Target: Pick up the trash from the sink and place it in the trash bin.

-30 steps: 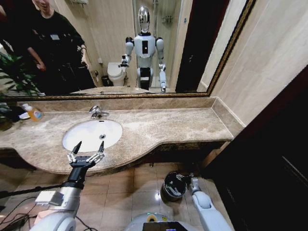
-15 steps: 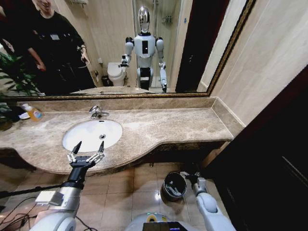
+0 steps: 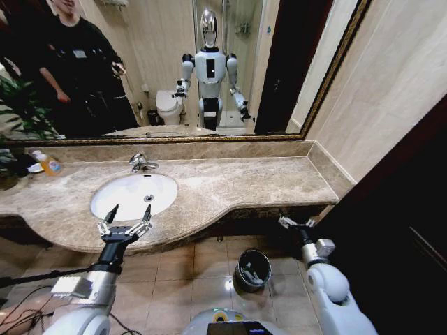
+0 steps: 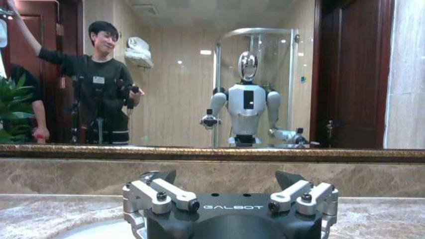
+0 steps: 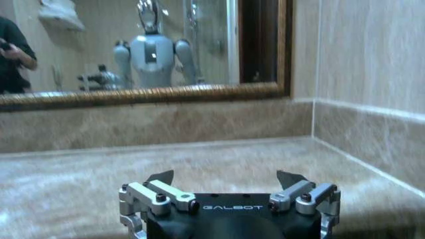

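Left gripper [image 3: 128, 212], fingers spread wide and empty, hovers at the sink [image 3: 133, 195] rim. Right gripper [image 3: 296, 223], also wide and empty, hangs above and beside the trash bin [image 3: 253, 269], which seems to hold something pale.

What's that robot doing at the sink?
It is tidying trash out of the sink into the trash bin on the floor. At this moment neither hand holds anything. The left hand hovers open at the front edge of the basin. The right hand is open too, raised beside the counter's right end, above and to the right of the bin. A pale bit lies inside the bin.
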{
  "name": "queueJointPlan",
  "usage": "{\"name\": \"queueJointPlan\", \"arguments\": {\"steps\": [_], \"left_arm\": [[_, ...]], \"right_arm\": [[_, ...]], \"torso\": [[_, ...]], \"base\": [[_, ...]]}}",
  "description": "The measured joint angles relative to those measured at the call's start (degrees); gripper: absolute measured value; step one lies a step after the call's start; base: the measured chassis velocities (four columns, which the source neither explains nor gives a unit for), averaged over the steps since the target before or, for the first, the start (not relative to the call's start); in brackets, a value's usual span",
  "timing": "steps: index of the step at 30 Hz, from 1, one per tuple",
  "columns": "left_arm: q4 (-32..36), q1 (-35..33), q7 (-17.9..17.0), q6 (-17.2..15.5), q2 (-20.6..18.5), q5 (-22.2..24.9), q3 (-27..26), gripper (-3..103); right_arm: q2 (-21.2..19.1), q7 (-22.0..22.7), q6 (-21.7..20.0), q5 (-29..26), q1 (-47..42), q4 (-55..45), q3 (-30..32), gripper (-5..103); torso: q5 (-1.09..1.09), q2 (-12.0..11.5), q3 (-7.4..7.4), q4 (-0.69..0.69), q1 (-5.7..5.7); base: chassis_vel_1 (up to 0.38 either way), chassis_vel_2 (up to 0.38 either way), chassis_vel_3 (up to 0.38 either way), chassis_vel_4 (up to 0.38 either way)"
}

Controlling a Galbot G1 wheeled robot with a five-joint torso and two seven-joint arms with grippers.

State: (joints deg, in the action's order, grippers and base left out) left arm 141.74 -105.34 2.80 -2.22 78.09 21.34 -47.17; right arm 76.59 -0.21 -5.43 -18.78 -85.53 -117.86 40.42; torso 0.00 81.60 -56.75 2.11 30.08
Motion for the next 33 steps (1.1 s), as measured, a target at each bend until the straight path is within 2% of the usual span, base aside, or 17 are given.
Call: {"name": "queueJointPlan", "arguments": {"steps": [7,18,33], "left_arm": [[0.0,0.0,0.0,0.0,0.0,0.0,0.0,100],[0.0,0.0,0.0,0.0,0.0,0.0,0.0,100],[0.0,0.0,0.0,0.0,0.0,0.0,0.0,100]], "right_arm": [[-0.52,0.15,-3.02,0.25,-0.19,-4.95,-0.98,100],[-1.89,2.9,-7.97,-0.59,1.05,-12.23,-2.46,100],[-2.36,2.96,-8.91,-0.65,1.1,-13.16,-2.68,100]], "torso": [[0.0,0.0,0.0,0.0,0.0],[-0.01,0.0,0.0,0.0,0.0],[0.0,0.0,0.0,0.0,0.0]], "base": [[0.0,0.0,0.0,0.0],[0.0,0.0,0.0,0.0],[0.0,0.0,0.0,0.0]]}}
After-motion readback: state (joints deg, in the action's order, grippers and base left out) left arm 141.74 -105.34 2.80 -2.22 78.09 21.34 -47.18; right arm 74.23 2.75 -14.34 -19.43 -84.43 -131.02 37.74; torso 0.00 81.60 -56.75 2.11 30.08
